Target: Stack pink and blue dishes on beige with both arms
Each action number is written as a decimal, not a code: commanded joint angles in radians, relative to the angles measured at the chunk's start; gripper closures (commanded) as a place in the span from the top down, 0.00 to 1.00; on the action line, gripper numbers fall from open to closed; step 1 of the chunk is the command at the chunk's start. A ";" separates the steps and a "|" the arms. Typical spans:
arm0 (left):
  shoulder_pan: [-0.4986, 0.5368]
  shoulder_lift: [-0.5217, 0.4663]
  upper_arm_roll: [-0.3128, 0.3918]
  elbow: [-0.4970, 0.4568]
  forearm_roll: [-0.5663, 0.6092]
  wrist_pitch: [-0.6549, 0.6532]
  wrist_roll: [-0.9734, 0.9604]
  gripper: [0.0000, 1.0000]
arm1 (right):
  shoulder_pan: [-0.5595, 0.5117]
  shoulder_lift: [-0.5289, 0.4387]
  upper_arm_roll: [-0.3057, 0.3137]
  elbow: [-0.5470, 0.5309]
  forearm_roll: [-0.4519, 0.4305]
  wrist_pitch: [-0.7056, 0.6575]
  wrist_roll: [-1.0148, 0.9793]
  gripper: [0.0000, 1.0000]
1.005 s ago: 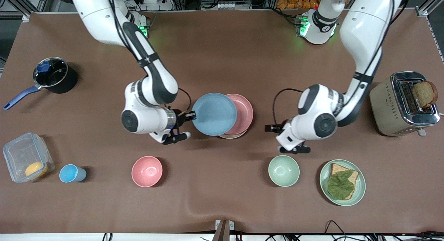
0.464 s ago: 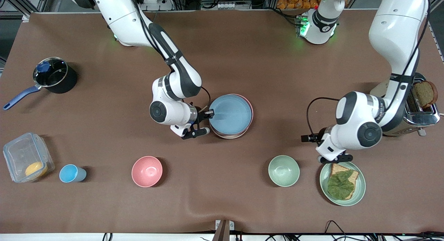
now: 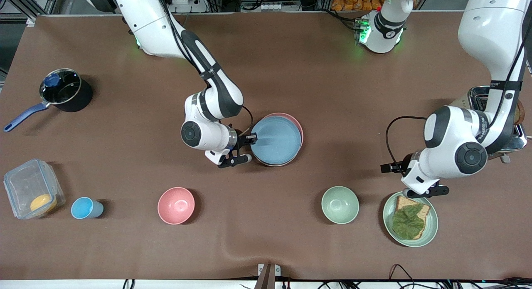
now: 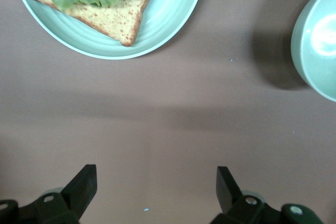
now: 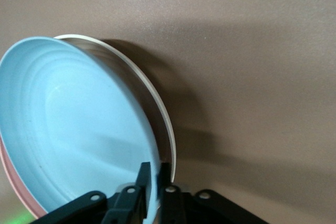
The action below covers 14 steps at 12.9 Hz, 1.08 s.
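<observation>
We see the light blue plate (image 3: 276, 140) lying on top of the pale pink plate (image 3: 297, 127), which shows only as a crescent along the edge toward the left arm's end of the table, and under both sits the cream-beige plate (image 5: 157, 106), a thin pale rim in the right wrist view. The stack sits mid-table, farther from the front camera than the pink bowl (image 3: 176, 205) and the green bowl (image 3: 340, 204). The right gripper (image 3: 250, 138) is at the stack's rim on the side toward the right arm's end, its fingers (image 5: 143, 179) set narrowly on either side of the blue plate's edge (whether they actually press on it, we cannot tell). The left gripper (image 3: 409, 181) hangs over the bare table just beside the pale green plate (image 3: 432, 226) carrying a bread slice (image 3: 404, 206) and a lettuce leaf (image 3: 407, 222); its fingers (image 4: 84, 184) stand wide apart with nothing between them, and this arm has moved away from the stack. The toaster (image 3: 509, 141) stands partly hidden by the left arm.
</observation>
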 commanded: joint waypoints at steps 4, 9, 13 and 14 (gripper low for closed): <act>0.003 -0.048 -0.003 -0.003 0.027 -0.043 0.004 1.00 | 0.006 -0.016 -0.021 0.008 -0.012 -0.007 0.003 1.00; 0.003 -0.102 -0.002 -0.006 0.028 -0.065 0.010 1.00 | 0.003 -0.122 -0.144 0.046 -0.230 -0.163 0.005 1.00; -0.032 -0.208 0.050 -0.046 0.008 -0.129 0.082 1.00 | 0.003 -0.165 -0.253 0.150 -0.360 -0.343 0.003 1.00; -0.046 -0.244 0.064 -0.072 -0.001 -0.140 0.097 1.00 | 0.003 -0.177 -0.294 0.169 -0.381 -0.384 -0.003 1.00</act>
